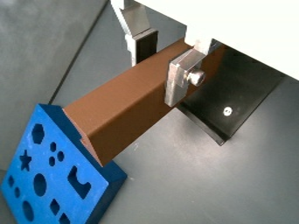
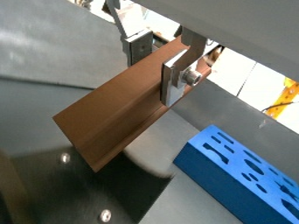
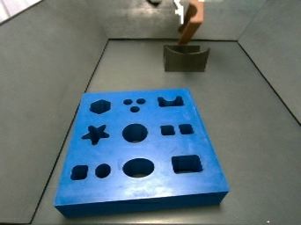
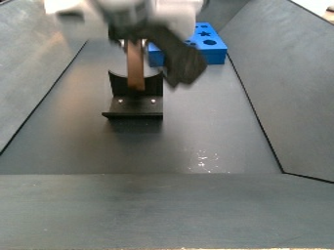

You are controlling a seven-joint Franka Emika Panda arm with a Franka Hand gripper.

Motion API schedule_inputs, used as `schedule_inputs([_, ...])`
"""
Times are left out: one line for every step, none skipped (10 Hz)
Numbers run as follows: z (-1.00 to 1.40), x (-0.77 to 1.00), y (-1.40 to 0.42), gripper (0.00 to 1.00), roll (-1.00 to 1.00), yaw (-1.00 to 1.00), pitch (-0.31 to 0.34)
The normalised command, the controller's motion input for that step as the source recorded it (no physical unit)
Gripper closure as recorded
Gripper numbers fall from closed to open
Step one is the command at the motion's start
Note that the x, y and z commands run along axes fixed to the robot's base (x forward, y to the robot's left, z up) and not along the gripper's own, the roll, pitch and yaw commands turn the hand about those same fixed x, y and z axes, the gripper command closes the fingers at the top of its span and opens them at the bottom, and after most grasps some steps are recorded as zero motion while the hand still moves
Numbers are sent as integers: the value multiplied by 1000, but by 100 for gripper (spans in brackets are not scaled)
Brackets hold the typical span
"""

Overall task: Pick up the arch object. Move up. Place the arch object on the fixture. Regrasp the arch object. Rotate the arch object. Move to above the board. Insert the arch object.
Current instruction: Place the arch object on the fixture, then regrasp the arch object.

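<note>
One board (image 3: 141, 149), blue, is lying nearest in a side view, lower centre of the frame, showing thirteen cut-outs. One fixture (image 3: 186, 57), dark, is standing beyond it, upper centre. One arch object (image 3: 191, 25), a brown bar, is held in the air above the fixture, its top cut off by the frame edge. One hand (image 1: 163, 59) is clamping the bar between silver fingers (image 1: 184, 77); its body is blurring out in a side view (image 4: 144, 20).
</note>
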Motion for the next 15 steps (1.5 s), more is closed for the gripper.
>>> schedule_inputs([-1000, 156, 139, 100, -533, -153, 104])
schedule_inputs([-1000, 165, 138, 100, -306, -164, 70])
schedule_inputs([-999, 172, 128, 100, -238, -162, 48])
schedule_inputs([-712, 118, 96, 100, -157, -156, 21])
schedule_inputs([-700, 81, 70, 100, -94, -144, -9])
schedule_inputs([-695, 69, 66, 100, -81, -130, -17])
schedule_inputs([-692, 70, 62, 100, -81, -119, -17])
schedule_inputs([-690, 71, 57, 100, -82, -99, -16])
schedule_inputs([-688, 70, 54, 100, -83, -89, -16])
schedule_inputs([-686, 67, 51, 100, -83, -79, -14])
schedule_inputs([0, 0, 0, 0, 0, 0, 0])
schedule_inputs([1000, 0, 0, 0, -57, 66, 17])
schedule_inputs([1000, -6, 4, 0, -50, 72, 21])
schedule_inputs([1000, -16, 4, 0, -43, 66, 18])
schedule_inputs([1000, -32, 5, 0, -37, 50, 13])
